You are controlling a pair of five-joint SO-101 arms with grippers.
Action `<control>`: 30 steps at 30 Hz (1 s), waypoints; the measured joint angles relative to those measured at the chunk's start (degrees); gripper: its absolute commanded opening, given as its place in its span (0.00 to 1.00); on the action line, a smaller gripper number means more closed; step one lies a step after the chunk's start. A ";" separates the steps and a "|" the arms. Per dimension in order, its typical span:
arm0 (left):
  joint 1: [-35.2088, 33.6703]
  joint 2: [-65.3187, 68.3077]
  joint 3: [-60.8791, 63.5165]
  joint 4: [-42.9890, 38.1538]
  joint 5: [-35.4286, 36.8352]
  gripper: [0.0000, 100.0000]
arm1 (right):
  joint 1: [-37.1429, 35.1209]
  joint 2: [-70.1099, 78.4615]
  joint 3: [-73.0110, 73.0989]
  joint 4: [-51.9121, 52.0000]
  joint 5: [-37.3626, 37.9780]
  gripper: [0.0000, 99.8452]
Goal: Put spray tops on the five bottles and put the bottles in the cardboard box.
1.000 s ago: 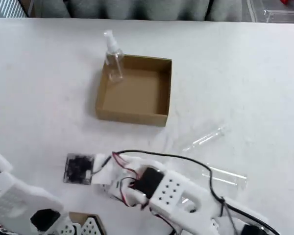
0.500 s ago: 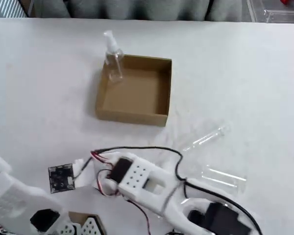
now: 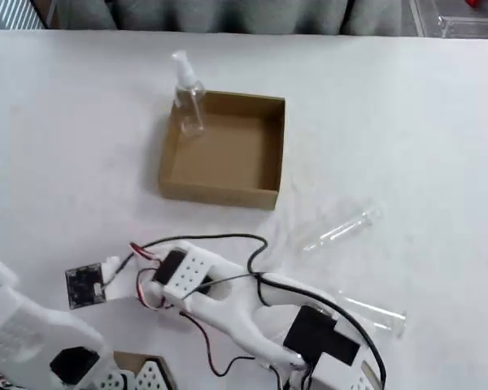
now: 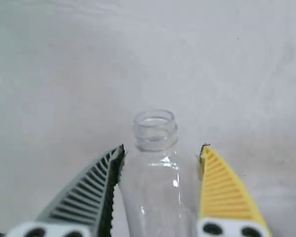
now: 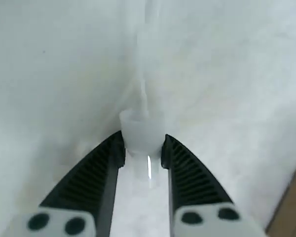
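— While gripping from both sides with the left tool [image 4: 162, 148], holding a clear bottle [image 4: 155, 129], neck open and bare.
— And pinching tight with the right tool [image 5: 143, 138]: a white spray top [image 5: 140, 126], thin tube pointing away.
— Standing in a far corner of the cardboard box [image 3: 220, 195]: one sprayer-topped bottle [image 3: 189, 101].
— Lying on the bench [image 3: 407, 122] right of it: two more clear bottles [image 3: 339, 230].
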 measured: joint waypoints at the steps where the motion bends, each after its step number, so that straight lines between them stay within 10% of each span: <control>1: 0.00 0.00 0.00 0.00 0.00 0.02 | 0.53 -0.09 0.00 0.00 0.00 0.02; 14: 5.45 0.09 -5.98 3.78 0.00 0.02 | 17.67 -21.27 0.00 18.29 0.35 0.02; 30: 29.89 0.09 -6.77 7.21 17.32 0.02 | 59.60 -37.27 0.00 38.07 11.52 0.02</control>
